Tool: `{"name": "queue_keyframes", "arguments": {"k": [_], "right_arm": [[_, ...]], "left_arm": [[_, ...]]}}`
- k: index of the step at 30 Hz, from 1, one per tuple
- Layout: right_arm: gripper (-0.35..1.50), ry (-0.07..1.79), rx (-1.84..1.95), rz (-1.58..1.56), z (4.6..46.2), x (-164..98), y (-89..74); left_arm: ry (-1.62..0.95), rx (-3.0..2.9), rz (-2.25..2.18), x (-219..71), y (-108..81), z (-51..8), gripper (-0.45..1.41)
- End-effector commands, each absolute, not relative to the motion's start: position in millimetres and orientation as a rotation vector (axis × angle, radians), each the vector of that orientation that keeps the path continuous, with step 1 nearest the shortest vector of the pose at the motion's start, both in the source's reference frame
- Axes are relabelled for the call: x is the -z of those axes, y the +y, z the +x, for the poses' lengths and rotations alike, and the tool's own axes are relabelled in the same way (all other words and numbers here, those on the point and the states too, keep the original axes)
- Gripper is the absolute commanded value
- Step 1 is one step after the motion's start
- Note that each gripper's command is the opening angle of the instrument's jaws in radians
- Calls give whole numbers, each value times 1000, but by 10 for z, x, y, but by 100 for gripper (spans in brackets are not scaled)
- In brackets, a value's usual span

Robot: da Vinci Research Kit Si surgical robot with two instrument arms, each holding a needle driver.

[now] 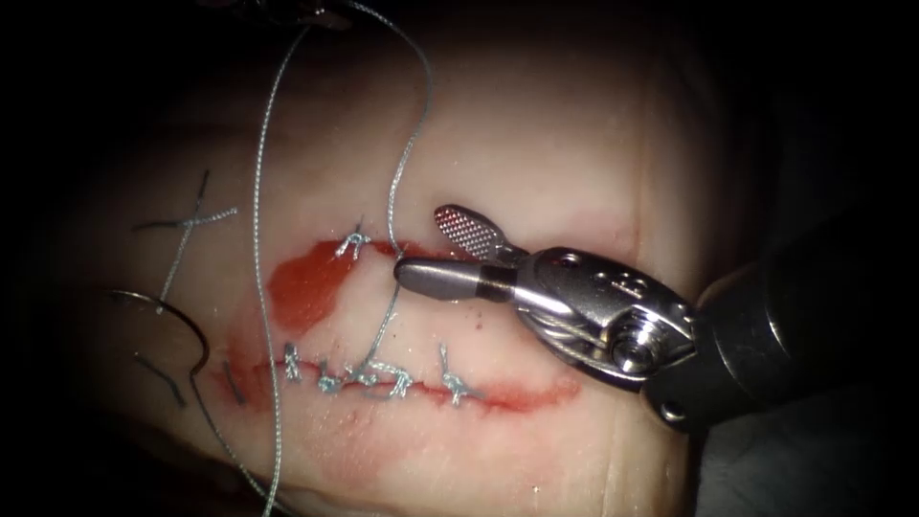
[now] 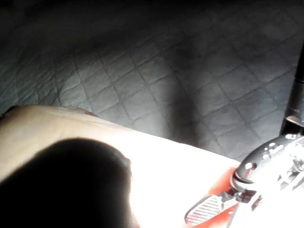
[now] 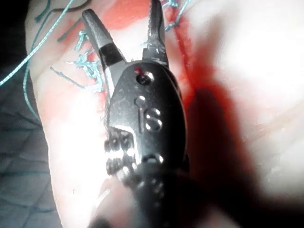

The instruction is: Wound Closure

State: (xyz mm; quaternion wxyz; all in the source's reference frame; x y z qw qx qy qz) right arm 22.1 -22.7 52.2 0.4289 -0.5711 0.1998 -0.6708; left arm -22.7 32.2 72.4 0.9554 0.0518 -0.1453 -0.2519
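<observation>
Steel needle (image 1: 177, 330) lies on the tissue (image 1: 536, 144) at the far left of the endoscope view, well left of the stitched area; its curve is dim against the shadowed edge, and whether any part of it sits in the tissue cannot be told. Neither tool holds it. Thread (image 1: 258, 239) runs from the top of that view down past the needle and off the lower edge, its ends cut off by the frame. A second strand loops down the middle to the lower cut (image 1: 479, 391), a red line crossed by several pale knotted stitches. An upper cut bears one stitch beside a patch of red fluid (image 1: 311, 282). Right of these, the right tool (image 1: 431, 244) enters from the right, jaws spread well apart and holding nothing, its lower jaw touching or just over the second strand. The right wrist view confirms the empty, parted jaws above the stitches.
</observation>
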Motion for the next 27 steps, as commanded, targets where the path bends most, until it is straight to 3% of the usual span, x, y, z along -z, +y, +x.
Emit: {"name": "queue_keyframes", "arguments": {"k": [1,7,15,19,27], "right_arm": [[103,483,1655,-1440,236,-536,-224],[76,458,1558,-1442,262,-577,-213],[81,394,1450,-1542,280,-603,-189],[73,323,1385,-1565,283,-609,-176],[73,351,1308,-1620,289,-606,-175]], "left_arm": [[-300,517,108,-723,321,-230,-45],[-366,522,136,-691,278,-226,-45],[-412,540,170,-697,228,-216,-45],[-456,566,334,-709,203,-214,-45],[-472,540,537,-746,180,-229,-45]]}}
